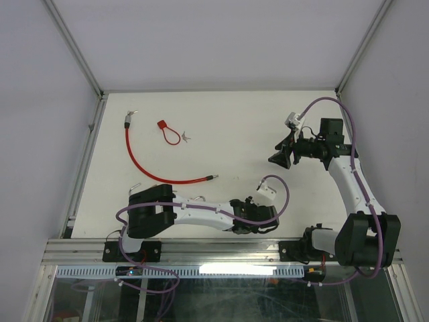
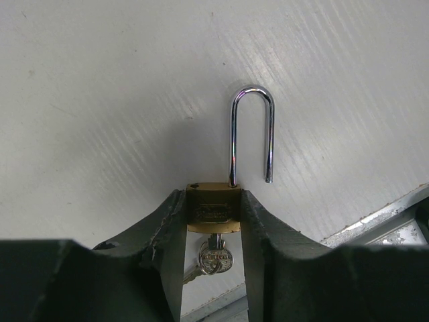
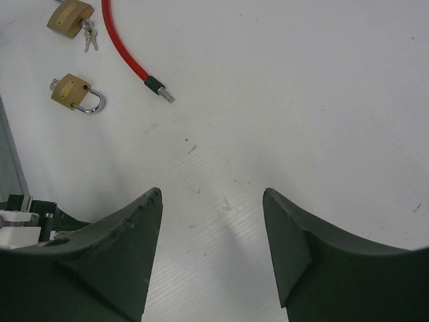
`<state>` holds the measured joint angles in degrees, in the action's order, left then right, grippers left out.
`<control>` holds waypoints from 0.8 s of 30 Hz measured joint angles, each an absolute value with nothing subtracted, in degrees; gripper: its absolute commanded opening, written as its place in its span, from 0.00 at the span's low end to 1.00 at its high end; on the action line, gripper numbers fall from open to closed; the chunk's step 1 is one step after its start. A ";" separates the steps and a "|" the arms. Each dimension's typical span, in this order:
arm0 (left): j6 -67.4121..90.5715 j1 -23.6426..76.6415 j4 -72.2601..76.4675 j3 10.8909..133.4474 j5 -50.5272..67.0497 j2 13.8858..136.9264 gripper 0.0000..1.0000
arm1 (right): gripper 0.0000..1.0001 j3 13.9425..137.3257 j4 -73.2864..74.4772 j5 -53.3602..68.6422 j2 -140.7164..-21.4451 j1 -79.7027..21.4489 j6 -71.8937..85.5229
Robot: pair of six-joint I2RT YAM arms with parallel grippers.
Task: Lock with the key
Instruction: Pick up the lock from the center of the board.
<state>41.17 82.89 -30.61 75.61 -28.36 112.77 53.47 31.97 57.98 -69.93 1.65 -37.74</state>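
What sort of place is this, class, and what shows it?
Probably a robotics lab test cell: a white table enclosed by plain panels on an aluminium frame, two robot arms bolted at its near edge, and a brass padlock and red cable as practice props.

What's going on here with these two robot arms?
The left gripper is clamped on the sides of a brass padlock with a long silver shackle, which stands open. A small silver key sits in its keyhole. The right gripper hangs open and empty over the white table, touching nothing.
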 measured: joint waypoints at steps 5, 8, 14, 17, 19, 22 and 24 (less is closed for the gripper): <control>40.80 82.89 -30.57 75.61 -28.62 112.77 0.12 | 0.64 53.47 31.97 58.15 -70.08 1.65 -37.76; 39.18 82.87 -30.24 75.48 -29.21 112.77 0.08 | 0.64 53.47 31.97 58.46 -70.15 1.65 -37.76; 30.70 81.60 -23.42 70.06 -30.09 109.69 0.04 | 0.64 53.47 31.59 59.13 -70.26 1.63 -37.76; 24.88 79.66 -17.43 64.27 -28.97 105.21 0.04 | 0.64 53.47 31.09 59.37 -70.52 1.45 -37.76; 21.15 77.54 -12.93 59.92 -26.92 101.27 0.03 | 0.64 53.47 30.74 59.46 -70.83 1.15 -37.76; 16.62 73.95 -6.85 54.96 -23.51 96.20 0.03 | 0.64 53.41 30.06 59.79 -71.40 0.58 -37.76; 13.76 71.61 -2.74 52.07 -21.17 93.01 0.02 | 0.64 53.08 29.34 60.73 -71.70 0.10 -37.80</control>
<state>13.76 71.61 -2.74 52.07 -21.17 93.01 53.08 29.34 60.73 -71.70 0.10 -37.80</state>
